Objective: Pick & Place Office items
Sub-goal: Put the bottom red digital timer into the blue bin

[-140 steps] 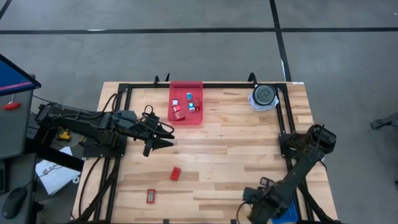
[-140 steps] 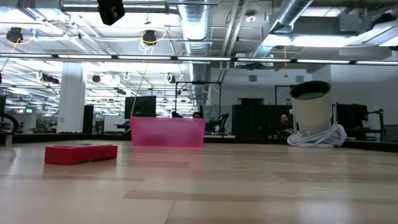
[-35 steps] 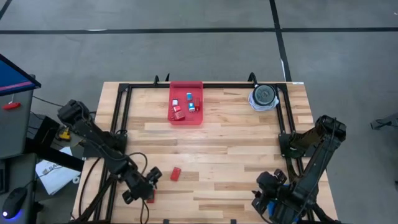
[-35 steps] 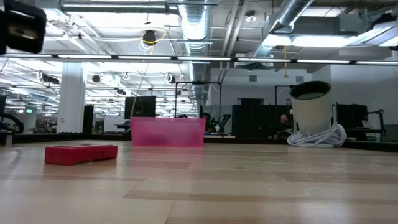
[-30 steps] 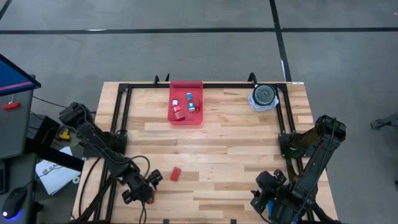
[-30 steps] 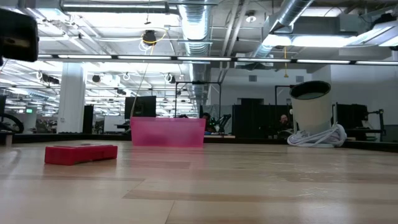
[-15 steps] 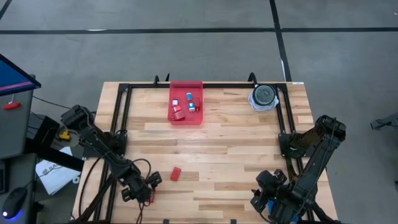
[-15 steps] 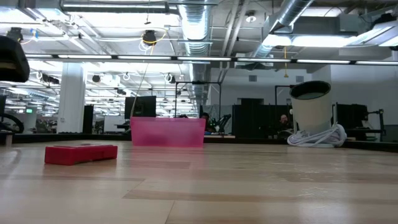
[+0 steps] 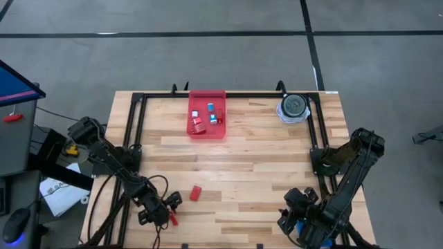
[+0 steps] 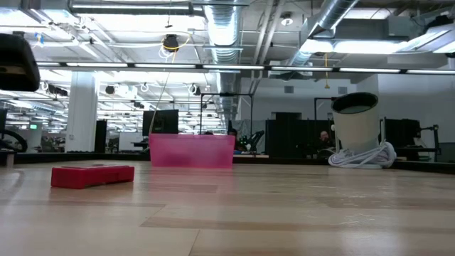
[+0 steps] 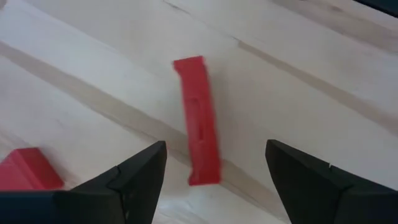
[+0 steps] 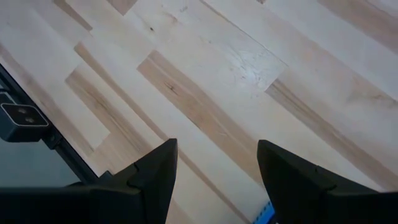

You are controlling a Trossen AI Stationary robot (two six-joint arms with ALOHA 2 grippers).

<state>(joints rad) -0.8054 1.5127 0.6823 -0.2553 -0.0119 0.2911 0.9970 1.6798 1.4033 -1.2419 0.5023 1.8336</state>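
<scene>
My left gripper (image 11: 214, 180) hangs low over the near left part of the table with its fingers (image 11: 134, 177) spread and nothing between them, and the flat red piece (image 11: 198, 119) lies on the wood just ahead, in line with the gap. To do this well I judge I should come straight down so one finger lands on each long side, then close across its narrow width. The other red block (image 11: 28, 169) sits off to one side, and my right gripper (image 12: 214, 180) waits open over bare wood.

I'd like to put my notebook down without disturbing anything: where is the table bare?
The wide wooden middle, between the red tray and the right gripper, is bare, as is the stretch between tray and grey disc. The front-left corner is crowded: the left gripper hangs open over a flat red piece, a red block beside it.
</scene>
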